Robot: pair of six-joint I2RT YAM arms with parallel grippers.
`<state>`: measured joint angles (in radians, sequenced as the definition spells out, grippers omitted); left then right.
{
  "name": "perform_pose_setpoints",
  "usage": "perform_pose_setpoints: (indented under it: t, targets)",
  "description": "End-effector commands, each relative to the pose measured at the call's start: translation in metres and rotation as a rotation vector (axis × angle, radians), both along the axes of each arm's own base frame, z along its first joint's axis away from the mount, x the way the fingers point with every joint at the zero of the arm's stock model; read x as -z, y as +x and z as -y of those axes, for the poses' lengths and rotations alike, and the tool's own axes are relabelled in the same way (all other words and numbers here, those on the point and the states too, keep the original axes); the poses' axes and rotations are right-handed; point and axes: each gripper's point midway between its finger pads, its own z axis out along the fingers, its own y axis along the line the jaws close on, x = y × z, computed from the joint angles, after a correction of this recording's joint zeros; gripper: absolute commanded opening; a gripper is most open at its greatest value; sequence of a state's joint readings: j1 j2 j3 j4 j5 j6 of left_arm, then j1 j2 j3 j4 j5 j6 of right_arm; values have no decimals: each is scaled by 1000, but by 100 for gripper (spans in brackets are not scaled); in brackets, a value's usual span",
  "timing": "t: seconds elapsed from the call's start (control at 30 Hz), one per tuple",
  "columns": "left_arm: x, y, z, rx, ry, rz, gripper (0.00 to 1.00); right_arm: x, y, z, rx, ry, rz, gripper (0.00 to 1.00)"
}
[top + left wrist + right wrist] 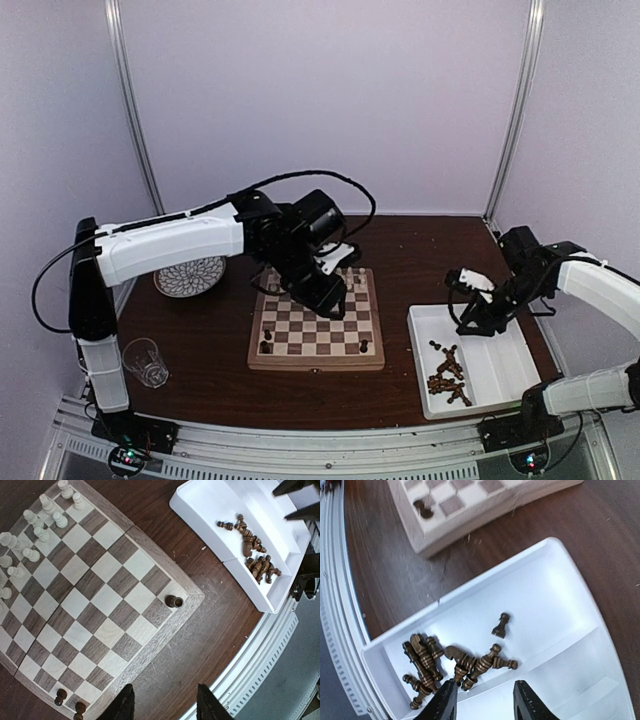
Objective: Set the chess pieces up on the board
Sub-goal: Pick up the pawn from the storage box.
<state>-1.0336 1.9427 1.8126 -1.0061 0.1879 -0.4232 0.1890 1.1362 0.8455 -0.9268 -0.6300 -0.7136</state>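
The board point(316, 330) lies mid-table. Cream-white chess pieces point(40, 525) fill its far rows. One dark piece point(173, 600) stands on a near corner square, and two dark pieces point(60, 696) stand at the other near corner. My left gripper point(166, 707) hangs open over the board's near edge point(325, 290), nothing between its fingers. A heap of dark pieces point(460, 662) lies in the white tray point(545, 595), with a lone pawn point(501, 625) beside it. My right gripper point(485, 705) is open just above the heap, holding nothing; it also shows in the top view point(470, 310).
A patterned plate point(190, 275) sits at the back left and a clear glass cup point(146, 361) at the front left. The white tray point(495, 365) lies right of the board. A metal rail point(300, 455) runs along the near table edge.
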Motion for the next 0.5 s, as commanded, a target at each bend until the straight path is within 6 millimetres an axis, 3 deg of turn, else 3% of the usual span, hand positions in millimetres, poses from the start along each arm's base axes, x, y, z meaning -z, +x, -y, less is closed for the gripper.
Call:
perform_pose_setpoints:
  t: [0.0, 0.13, 0.47]
  targets:
    - [-6, 17, 7, -66, -104, 90, 43, 50, -6, 16, -94, -278, 32, 41]
    - [-15, 23, 8, -121, -185, 128, 43, 68, 0, 11, -116, -327, 16, 41]
    - [4, 18, -6, -167, -171, 113, 42, 88, 12, -13, -152, -364, -21, 41]
